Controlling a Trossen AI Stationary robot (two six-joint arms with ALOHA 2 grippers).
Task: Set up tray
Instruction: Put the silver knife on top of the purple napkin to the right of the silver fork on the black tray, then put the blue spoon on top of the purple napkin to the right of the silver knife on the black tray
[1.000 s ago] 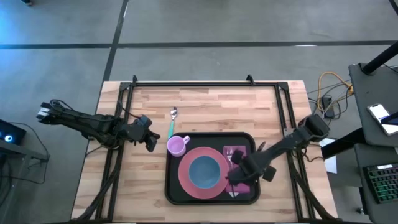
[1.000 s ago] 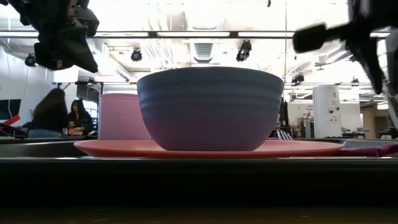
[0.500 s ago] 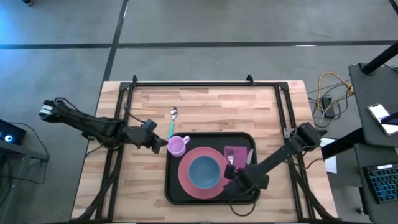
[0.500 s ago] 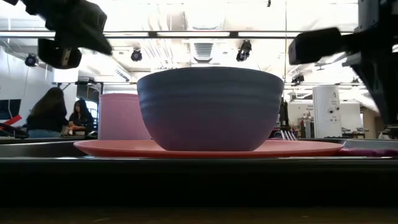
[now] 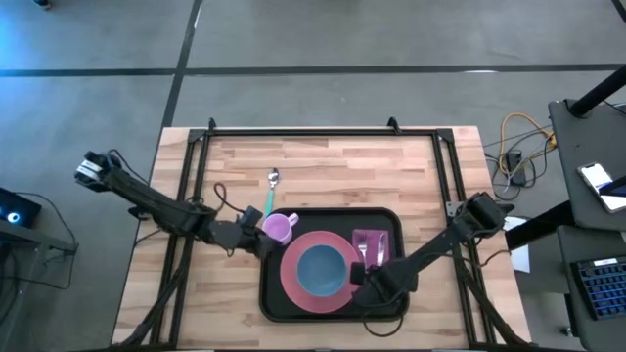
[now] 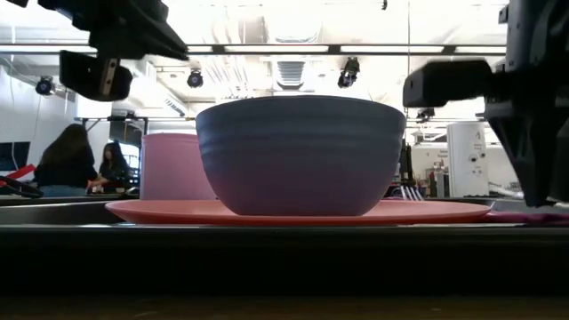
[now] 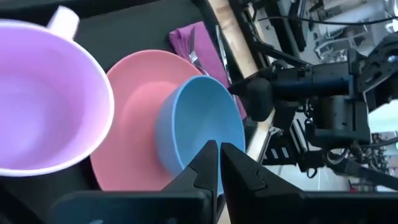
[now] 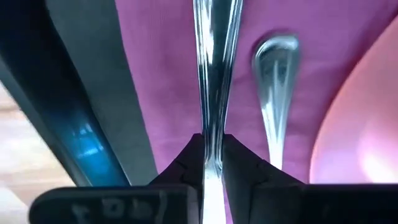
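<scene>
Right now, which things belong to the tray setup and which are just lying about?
Job: tray, pink plate, blue bowl, purple mug, napkin, fork, knife (right tool shut on it), spoon on the table, probably; left tool by the mug.
Lying about: phone, keyboard, cables beside the table.

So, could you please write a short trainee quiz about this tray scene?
1. True or false: the blue bowl stands on the pink plate.
2. Which lies outside the tray? A) fork B) teal-handled spoon C) purple mug
3. Fill in: the right gripper is shut on the ____ lying on the purple napkin.
Key: 1 true; 2 B; 3 knife.
</scene>
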